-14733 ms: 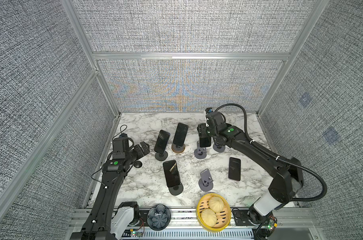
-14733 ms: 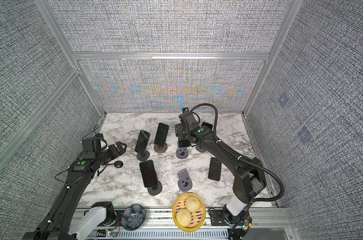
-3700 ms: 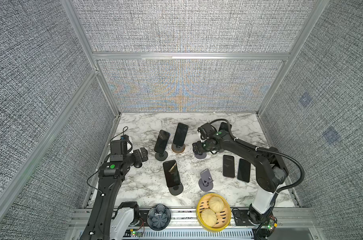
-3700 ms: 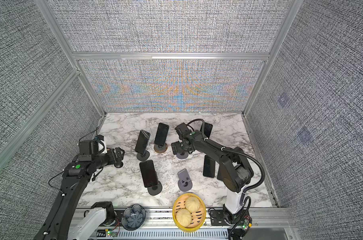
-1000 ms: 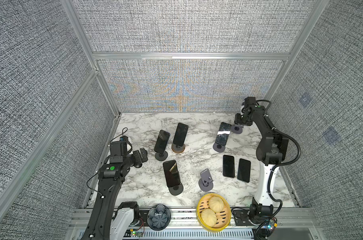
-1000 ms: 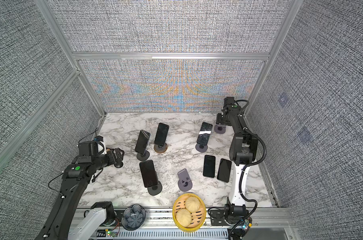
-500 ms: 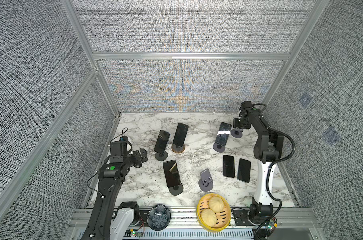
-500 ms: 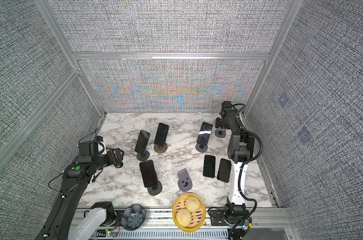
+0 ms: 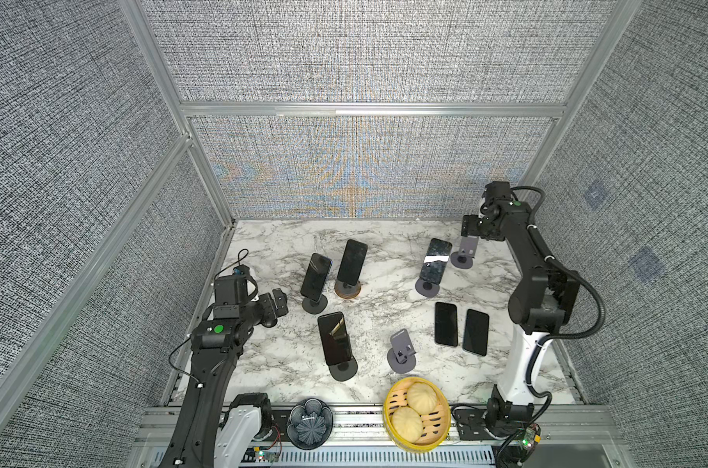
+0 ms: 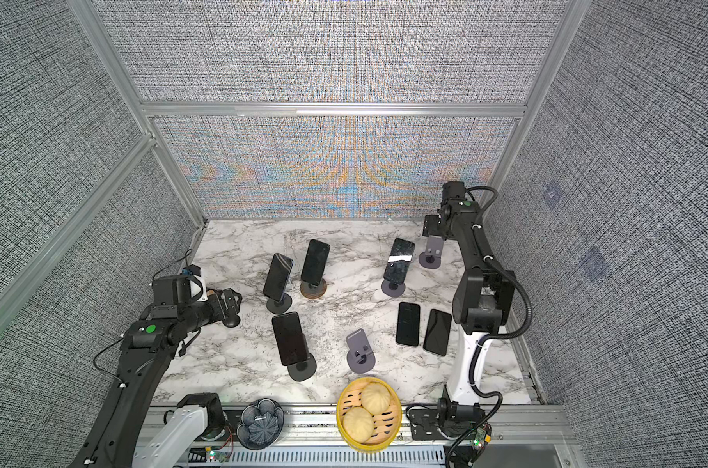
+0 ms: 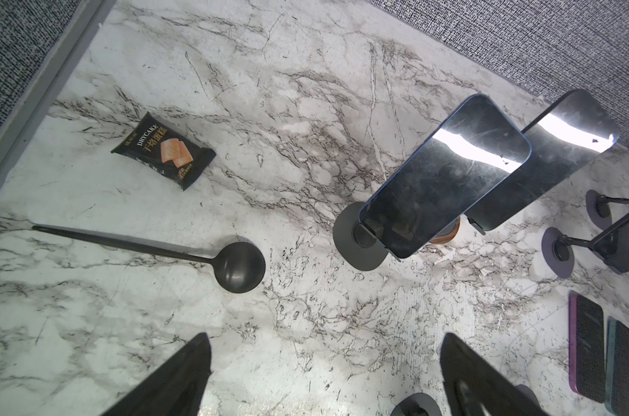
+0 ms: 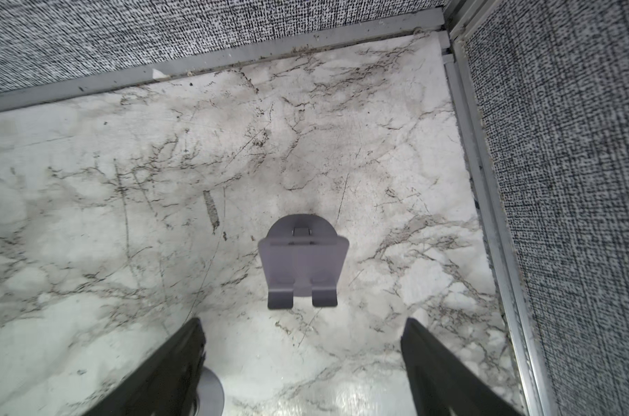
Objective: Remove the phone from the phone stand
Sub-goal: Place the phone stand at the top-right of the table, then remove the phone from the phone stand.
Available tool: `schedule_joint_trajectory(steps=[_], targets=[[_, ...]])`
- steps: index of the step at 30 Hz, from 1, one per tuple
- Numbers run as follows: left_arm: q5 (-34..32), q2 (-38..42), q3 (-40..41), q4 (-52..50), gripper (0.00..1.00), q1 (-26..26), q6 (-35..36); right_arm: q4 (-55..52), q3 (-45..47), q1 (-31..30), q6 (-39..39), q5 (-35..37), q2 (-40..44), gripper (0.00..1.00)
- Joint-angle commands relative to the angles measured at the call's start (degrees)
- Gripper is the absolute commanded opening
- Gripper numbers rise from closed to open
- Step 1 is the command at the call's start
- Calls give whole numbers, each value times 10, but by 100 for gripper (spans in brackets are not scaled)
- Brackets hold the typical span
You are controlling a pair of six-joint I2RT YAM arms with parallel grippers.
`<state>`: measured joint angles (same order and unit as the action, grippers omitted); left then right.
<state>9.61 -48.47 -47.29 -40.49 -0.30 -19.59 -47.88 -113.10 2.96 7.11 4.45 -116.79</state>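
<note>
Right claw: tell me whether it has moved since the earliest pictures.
Yes. The right claw went from near the wooden-based stand to the back right corner.

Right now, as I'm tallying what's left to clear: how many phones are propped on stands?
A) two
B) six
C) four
C: four propped phones lean on stands; two flat phones lie on the marble table, and two empty stands hold nothing.
</note>
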Motion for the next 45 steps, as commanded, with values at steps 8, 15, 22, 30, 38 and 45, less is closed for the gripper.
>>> schedule_joint_trajectory(steps=[8,15,22,30,38,45], targets=[[5,5,1,-1,100,0,-7,47,172,-42,93,-47,149,96],[7,13,4,3,100,0,-9,41,208,-110,174,77,177,99],[7,14,4,1,100,0,-8,37,198,-155,244,139,147,99],[12,24,7,7,100,0,-5,41,185,-185,287,157,120,99],[21,26,6,7,100,0,0,40,173,-207,305,198,97,99],[24,39,11,13,99,0,-1,42,166,-209,310,173,68,99]])
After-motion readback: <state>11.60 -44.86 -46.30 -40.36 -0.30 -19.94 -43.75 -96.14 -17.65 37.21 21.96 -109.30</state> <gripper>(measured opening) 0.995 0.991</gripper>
